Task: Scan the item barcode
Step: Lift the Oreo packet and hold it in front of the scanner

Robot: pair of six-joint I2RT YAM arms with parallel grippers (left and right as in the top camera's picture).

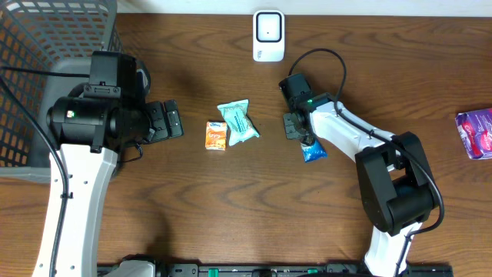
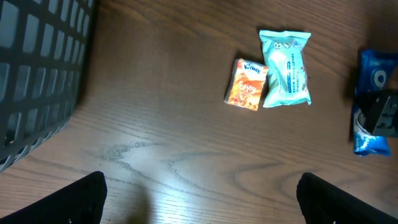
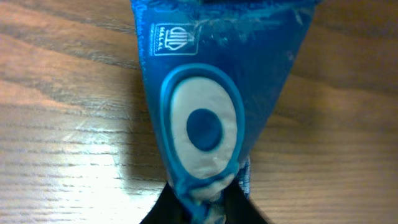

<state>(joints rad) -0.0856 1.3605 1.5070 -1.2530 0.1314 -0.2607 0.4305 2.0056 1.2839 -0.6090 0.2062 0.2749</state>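
Overhead, your right gripper (image 1: 304,137) has its jaws pinched nearly flat on the blue packet (image 1: 314,151), right of centre on the tabletop (image 1: 231,215). The white scanner (image 1: 268,36) stands at the far edge, and the wood between it and the packet is bare. Only the arm's own black cable (image 1: 338,65) loops nearby, so keep the lift clear of it. The teal packet (image 1: 237,121) and orange packet (image 1: 217,135) lie side by side to the left. The purple packet (image 1: 477,132) sits well apart at the right edge, and the grey basket (image 1: 46,46) fills the far left corner. None of them crowds your path.

From the left wrist, your left gripper (image 2: 199,208) hangs with its jaws wide and empty over open wood, well away from the work. The blue packet shows at the frame's right edge with the dark right gripper over it.

From the right wrist, the wrapper's middle is gathered and crimped between the jaws, and the rest fans out across the wood. Treat it as light, soft and glossy. The film will probably crumple and may slip, and whatever is inside could crush, so hold the body gently. No barcode shows on this face, so you cannot tell yet which side to present. Expect the free ends to droop once it is lifted.
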